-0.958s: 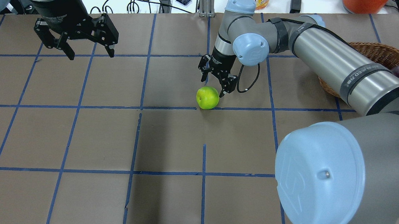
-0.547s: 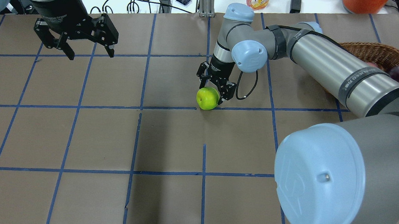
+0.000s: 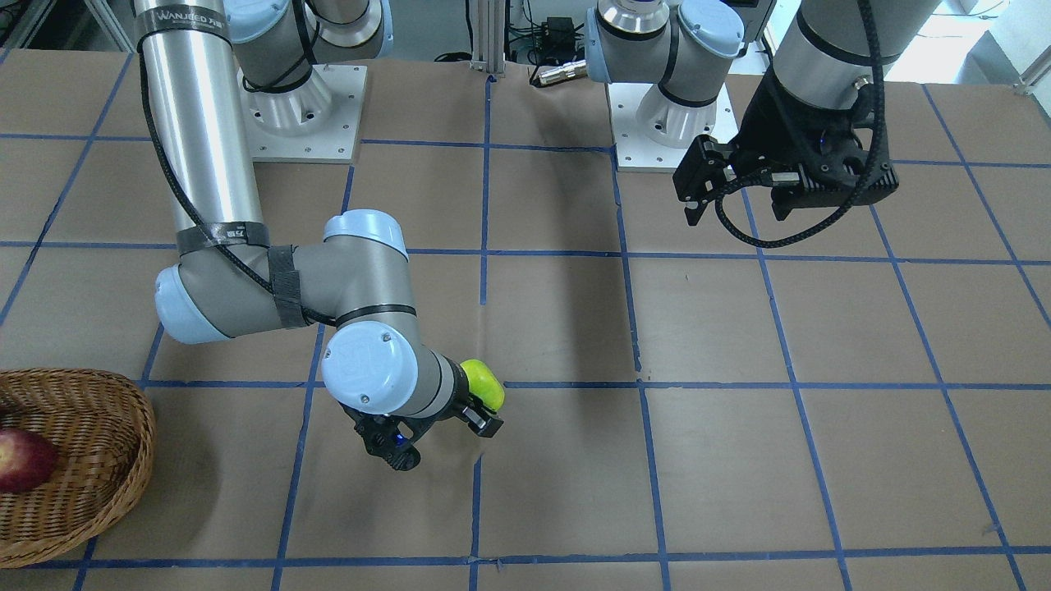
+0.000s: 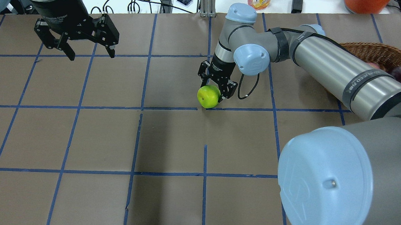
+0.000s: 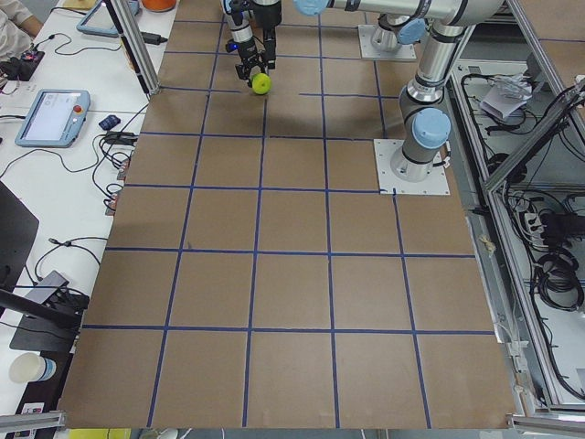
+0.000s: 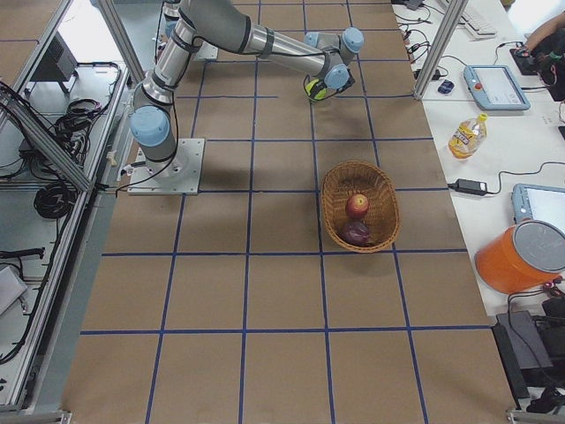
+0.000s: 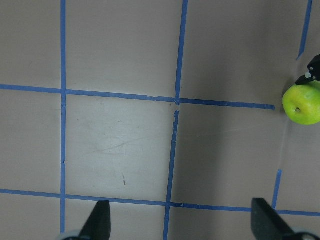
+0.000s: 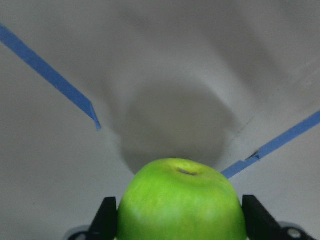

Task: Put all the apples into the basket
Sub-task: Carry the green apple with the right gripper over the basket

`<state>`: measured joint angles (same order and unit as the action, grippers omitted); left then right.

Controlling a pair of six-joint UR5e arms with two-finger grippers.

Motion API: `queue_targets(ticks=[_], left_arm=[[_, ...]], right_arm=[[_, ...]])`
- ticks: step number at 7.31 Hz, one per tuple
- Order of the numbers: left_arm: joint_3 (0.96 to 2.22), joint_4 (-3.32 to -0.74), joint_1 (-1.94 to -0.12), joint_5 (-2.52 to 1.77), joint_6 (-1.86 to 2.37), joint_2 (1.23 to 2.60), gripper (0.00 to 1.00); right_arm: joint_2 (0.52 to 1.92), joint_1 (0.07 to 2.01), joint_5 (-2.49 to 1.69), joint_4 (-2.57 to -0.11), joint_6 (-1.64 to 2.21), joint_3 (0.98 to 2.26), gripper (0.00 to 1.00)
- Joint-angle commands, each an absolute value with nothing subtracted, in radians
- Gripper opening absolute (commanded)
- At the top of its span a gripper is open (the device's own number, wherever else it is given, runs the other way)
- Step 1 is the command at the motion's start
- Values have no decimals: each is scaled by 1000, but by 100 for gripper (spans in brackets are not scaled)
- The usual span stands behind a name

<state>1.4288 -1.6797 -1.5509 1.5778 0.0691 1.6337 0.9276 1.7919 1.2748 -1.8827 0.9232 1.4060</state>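
One green apple is squeezed tight in the right gripper mid-picture, with the basket well off toward the upper right.

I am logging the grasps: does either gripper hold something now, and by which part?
The right gripper holds the green apple, clamped at its two opposite sides. The left gripper is open and holds nothing.
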Motion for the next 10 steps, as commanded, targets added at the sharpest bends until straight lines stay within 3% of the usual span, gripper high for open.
queue_targets(ticks=[1,6,10], left_arm=[[1428,-1677,-1549,1577,69,1634,100],[1428,-1675,-1551,1583,61,1629,100],[1428,-1675,-1551,1582,60,1629,100]], right_arm=[[1001,1754,1307,-1844,861,1390,0],[1077,1386,1506,-1522,197,1215,0],[1014,1241,1615,-1640,-80,1233,0]])
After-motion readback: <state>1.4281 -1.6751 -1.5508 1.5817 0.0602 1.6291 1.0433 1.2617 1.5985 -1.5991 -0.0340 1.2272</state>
